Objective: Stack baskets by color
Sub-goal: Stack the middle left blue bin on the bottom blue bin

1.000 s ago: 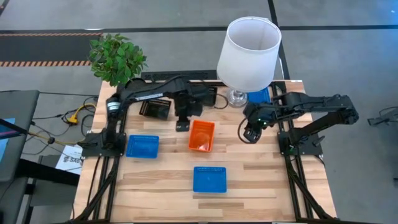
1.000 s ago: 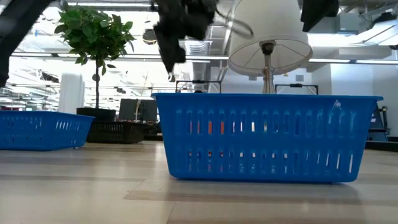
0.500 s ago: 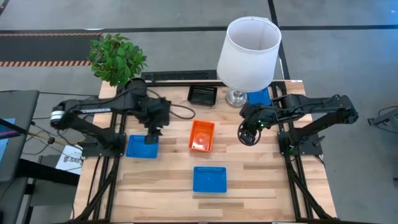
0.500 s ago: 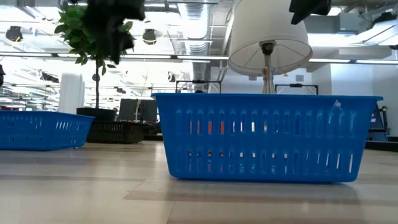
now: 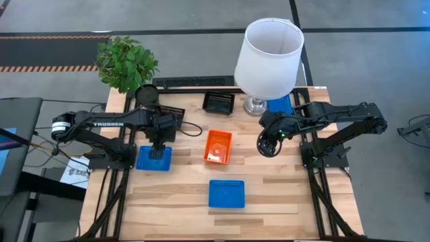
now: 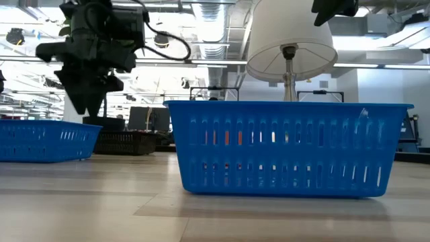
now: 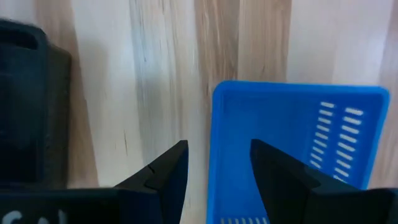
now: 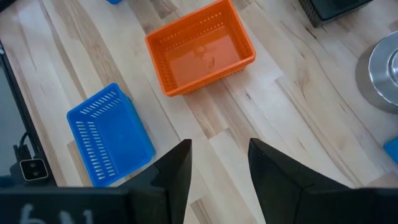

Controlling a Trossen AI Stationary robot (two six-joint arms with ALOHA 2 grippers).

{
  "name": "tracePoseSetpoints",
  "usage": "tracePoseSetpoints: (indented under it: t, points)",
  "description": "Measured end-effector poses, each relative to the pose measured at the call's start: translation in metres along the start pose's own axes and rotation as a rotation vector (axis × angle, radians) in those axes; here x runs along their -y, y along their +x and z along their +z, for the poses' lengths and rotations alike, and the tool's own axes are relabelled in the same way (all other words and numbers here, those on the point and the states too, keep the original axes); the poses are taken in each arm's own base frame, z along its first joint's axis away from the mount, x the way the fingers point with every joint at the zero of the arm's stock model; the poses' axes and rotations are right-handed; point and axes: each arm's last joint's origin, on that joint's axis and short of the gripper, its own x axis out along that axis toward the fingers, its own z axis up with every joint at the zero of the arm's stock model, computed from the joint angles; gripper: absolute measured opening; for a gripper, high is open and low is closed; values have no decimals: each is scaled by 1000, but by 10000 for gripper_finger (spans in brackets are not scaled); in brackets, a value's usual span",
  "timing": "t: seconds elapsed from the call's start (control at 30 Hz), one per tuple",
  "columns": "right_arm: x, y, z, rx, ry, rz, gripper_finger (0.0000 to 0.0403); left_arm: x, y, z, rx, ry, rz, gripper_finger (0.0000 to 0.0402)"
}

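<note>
A blue basket (image 5: 149, 161) (image 6: 40, 140) rests flat on the table's left side. My left gripper (image 5: 158, 149) (image 7: 217, 146) hangs open just above it and points down, one finger on either side of the basket's far wall (image 7: 214, 124), clear of it. An orange basket (image 5: 218, 148) (image 8: 202, 46) sits mid-table, and a second blue basket (image 5: 226, 193) (image 6: 289, 148) sits near the front edge. One black basket (image 5: 218, 102) stands at the back, another (image 5: 173, 113) beside my left arm. My right gripper (image 5: 269, 146) (image 8: 217, 144) hovers open, right of the orange basket.
A white lamp (image 5: 269, 57) stands at the far right, with one more blue basket (image 5: 282, 105) at its foot. A potted plant (image 5: 126, 64) fills the far left corner. Bare wood lies between the orange basket and the front blue basket.
My left gripper has swung from the orange basket's far left corner toward the table's left edge and has come down over the left blue basket, staying open. No basket has moved.
</note>
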Motion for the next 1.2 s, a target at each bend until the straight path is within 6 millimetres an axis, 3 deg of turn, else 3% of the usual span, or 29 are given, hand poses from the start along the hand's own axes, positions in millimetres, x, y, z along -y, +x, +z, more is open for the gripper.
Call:
tracePoseSetpoints:
  t: [0.3,0.73,0.87,1.03,1.2]
  points:
    - [0,0,0,0,-1,0,177,2,24,-13,-37,-32,-40,160]
    - [0,0,0,0,-26,-2,177,-2,45,-6,-140,-48,-67,154]
    - [0,0,0,3,-26,-6,177,-3,52,-5,-177,-52,-73,111]
    - [0,0,0,4,-26,-6,177,-3,47,-3,-158,-57,-65,14]
    - [0,0,0,4,-27,-6,177,-3,24,7,-78,-77,-52,2]
